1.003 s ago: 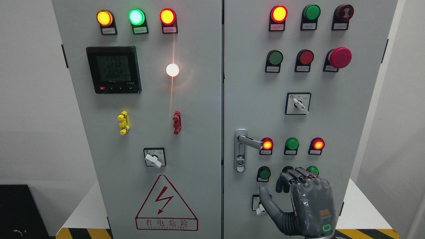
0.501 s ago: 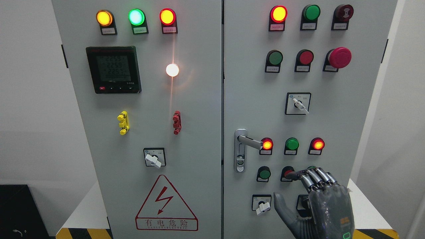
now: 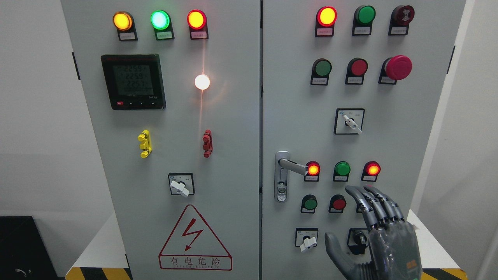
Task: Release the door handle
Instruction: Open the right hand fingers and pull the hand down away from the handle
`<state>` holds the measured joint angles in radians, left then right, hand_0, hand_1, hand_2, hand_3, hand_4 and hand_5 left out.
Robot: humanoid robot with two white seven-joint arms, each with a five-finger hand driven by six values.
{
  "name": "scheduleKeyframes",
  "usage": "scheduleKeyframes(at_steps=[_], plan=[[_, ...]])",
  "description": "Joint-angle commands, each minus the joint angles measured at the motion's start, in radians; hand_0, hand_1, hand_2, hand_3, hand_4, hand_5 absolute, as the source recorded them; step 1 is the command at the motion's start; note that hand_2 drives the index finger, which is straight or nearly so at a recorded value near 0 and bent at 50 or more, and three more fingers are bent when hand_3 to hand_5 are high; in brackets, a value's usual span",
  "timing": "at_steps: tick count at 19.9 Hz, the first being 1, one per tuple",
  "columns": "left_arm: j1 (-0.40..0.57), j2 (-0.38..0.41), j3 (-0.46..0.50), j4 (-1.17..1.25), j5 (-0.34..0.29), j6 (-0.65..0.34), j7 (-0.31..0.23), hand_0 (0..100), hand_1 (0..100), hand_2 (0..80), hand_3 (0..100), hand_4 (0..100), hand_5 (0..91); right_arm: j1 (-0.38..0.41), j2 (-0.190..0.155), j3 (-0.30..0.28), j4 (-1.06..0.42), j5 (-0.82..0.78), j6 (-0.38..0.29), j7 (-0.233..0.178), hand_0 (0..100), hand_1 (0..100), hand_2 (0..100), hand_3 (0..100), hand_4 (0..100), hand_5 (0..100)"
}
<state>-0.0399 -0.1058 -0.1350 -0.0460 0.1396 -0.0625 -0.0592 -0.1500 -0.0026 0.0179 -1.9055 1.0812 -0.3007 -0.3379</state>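
Observation:
The silver door handle (image 3: 292,166) sits on its lock plate at the left edge of the grey cabinet's right door (image 3: 408,128), its lever pointing right toward a lit red lamp (image 3: 313,169). My right hand (image 3: 352,217) is at the lower right, well below and to the right of the handle. It is open, fingers (image 3: 371,202) stretched up and thumb out to the left, holding nothing. It covers part of a green button and a black selector switch. No left hand shows.
The right door carries rows of lamps and buttons, a red mushroom stop button (image 3: 397,67) and a white selector switch (image 3: 352,123). The left door (image 3: 163,136) has a meter (image 3: 133,81), indicator lamps and a warning triangle (image 3: 194,239). A white table (image 3: 422,241) stands beneath.
My right hand has drifted to the right and away from the handle, and its curled fingers have straightened into an open hand. The handle has stayed where it was.

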Motion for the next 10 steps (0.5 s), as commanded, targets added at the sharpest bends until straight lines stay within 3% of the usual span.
scheduleKeyframes(at_steps=[1, 10], plan=[[0.0, 0.0, 0.0, 0.0, 0.0, 0.0, -0.001, 12, 56, 0.0, 0, 0, 0.0, 0.02, -0.02, 0.011, -0.036, -0.021, -0.001, 0.003, 43, 7, 1, 8, 6, 2], [0.0, 0.0, 0.0, 0.0, 0.0, 0.0, -0.001, 12, 56, 0.0, 0, 0, 0.0, 0.007, -0.019, 0.019, -0.038, -0.034, 0.002, 0.04, 40, 6, 2, 7, 4, 0]])
